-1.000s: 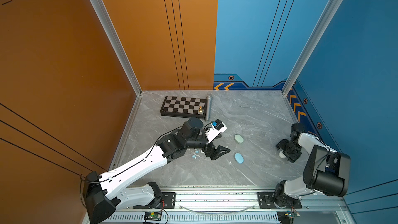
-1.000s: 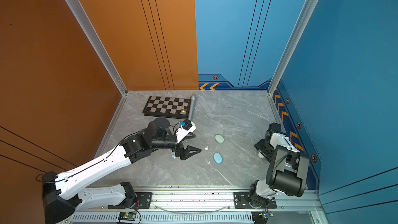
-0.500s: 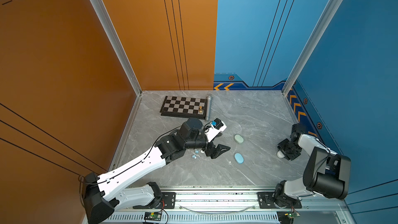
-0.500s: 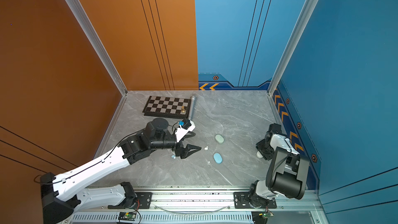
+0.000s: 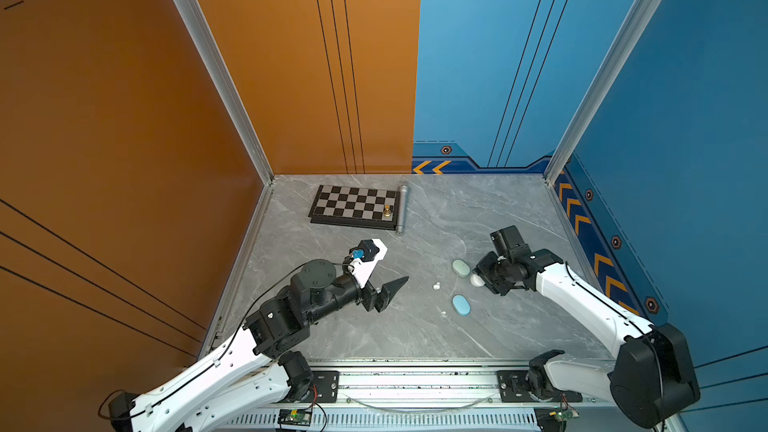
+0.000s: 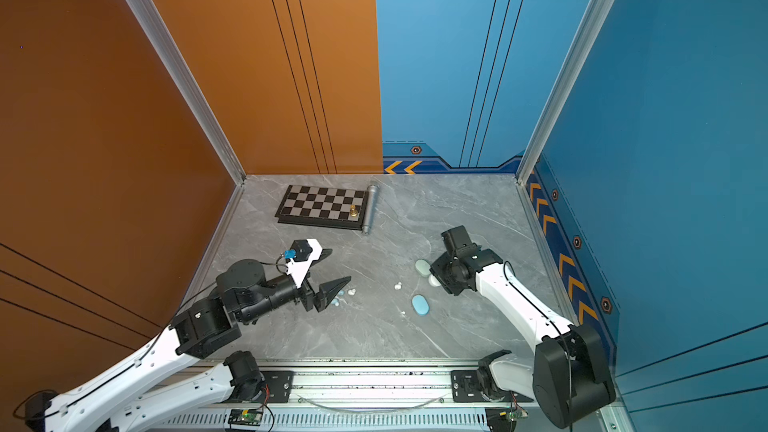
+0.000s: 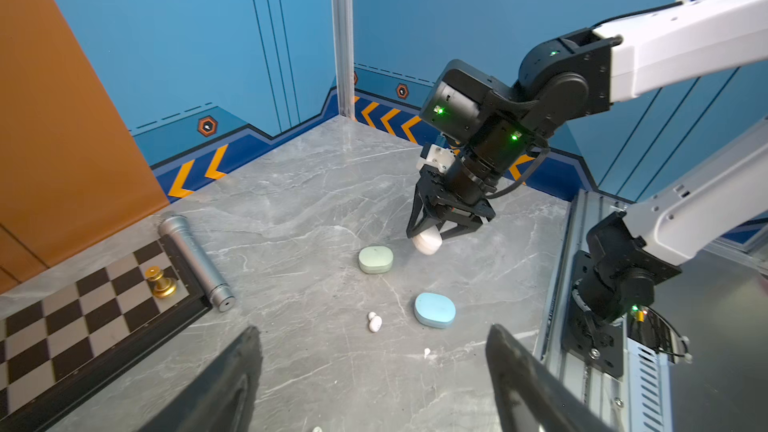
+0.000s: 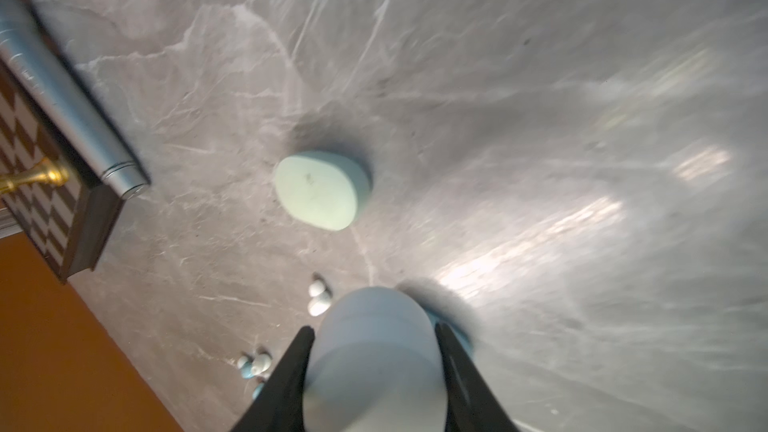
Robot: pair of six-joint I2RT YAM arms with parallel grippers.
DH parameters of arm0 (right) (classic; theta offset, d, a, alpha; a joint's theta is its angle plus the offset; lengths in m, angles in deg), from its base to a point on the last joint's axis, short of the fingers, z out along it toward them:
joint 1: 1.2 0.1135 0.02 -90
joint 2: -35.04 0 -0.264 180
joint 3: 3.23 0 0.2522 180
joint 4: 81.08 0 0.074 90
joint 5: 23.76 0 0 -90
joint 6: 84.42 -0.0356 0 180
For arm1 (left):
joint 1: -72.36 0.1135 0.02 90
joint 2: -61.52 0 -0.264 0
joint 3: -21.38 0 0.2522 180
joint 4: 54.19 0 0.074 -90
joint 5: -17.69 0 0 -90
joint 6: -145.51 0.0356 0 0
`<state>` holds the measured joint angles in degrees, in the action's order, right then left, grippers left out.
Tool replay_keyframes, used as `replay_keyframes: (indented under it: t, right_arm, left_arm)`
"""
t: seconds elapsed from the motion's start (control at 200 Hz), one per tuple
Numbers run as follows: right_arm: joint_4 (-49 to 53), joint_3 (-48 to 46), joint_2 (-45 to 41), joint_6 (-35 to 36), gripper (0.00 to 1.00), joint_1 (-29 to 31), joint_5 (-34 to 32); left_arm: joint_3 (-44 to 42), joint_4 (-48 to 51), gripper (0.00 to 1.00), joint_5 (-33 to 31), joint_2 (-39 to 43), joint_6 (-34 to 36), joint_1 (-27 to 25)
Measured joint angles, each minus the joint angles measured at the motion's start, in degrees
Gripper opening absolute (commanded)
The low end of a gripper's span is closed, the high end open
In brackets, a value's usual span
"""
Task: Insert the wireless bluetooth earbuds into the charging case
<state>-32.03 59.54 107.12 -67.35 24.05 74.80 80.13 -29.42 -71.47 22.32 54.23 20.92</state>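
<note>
Buds (image 5: 436, 285) lie loose on the counter (image 5: 415, 334), low in the middle of both top views, near the green case (image 5: 460, 268) and blue case (image 5: 461, 305). Right hand (image 8: 374, 328) squeezes a white case (image 7: 428, 243). Left hand (image 6: 340, 264) is spread wide, empty.

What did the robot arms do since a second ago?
The right fingers closed on the white case and brought it from near the wall to beside the green case. The left fingers stayed open and drew back up and to the left. Green case, blue case, buds and chessboard didn't move.
</note>
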Motion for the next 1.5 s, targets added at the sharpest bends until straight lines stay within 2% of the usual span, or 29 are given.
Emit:
replay_keyframes:
  t: [0.13, 0.315, 0.526, 0.766, 0.966, 0.981, 1.026, 1.231, 1.376, 1.446, 1.502]
  right_arm:
    - [-2.89, 2.82, 3.41, -11.67, 0.30, 10.25, -2.49]
    - [-4.98, 5.33, 12.02, -25.35, 0.29, 18.49, -5.64]
    - [-5.99, 6.78, 19.19, -35.91, 0.30, 22.18, -7.34]
    - [-6.82, 9.44, 26.14, -40.98, 0.32, 23.41, -7.30]
    - [-7.45, 11.87, 29.00, -42.18, 0.45, 24.17, -7.06]
    - [-7.48, 12.02, 29.09, -42.18, 0.46, 24.22, -7.02]
    - [-7.48, 12.46, 29.35, -42.14, 0.50, 24.22, -6.86]
    - [-7.34, 13.79, 28.72, -37.59, 0.63, 23.78, -5.18]
    - [-5.11, 13.84, 21.66, -31.21, 0.65, 21.86, -4.63]
    - [-4.17, 14.64, 16.79, -24.79, 0.65, 20.11, -4.46]
    - [-4.68, 15.85, 13.14, -16.26, 0.64, 17.99, -3.85]
  left_arm:
    - [0.00, 1.60, 0.85, -2.84, 3.06, 0.68, 0.00]
    - [0.00, 3.93, 0.85, -4.85, 5.81, 1.46, 0.00]
    - [0.00, 5.25, 0.85, -5.40, 5.88, 2.34, 0.00]
    - [0.00, 5.46, 0.85, -5.33, 4.85, 3.02, 0.00]
    - [0.02, 5.60, 0.85, -5.29, 4.48, 3.45, 0.00]
    - [0.02, 5.60, 0.89, -5.27, 4.48, 3.45, 0.00]
    - [0.02, 5.62, 0.91, -5.09, 4.48, 3.72, 0.00]
    - [1.09, 7.58, 0.94, -3.39, 4.24, 4.11, 0.00]
    - [1.64, 8.90, 0.95, -2.69, 4.35, 4.83, 0.00]
    - [1.75, 9.60, 0.95, -2.38, 4.44, 5.03, 0.00]
    - [1.81, 10.08, 0.96, -2.10, 4.48, 5.38, 0.00]
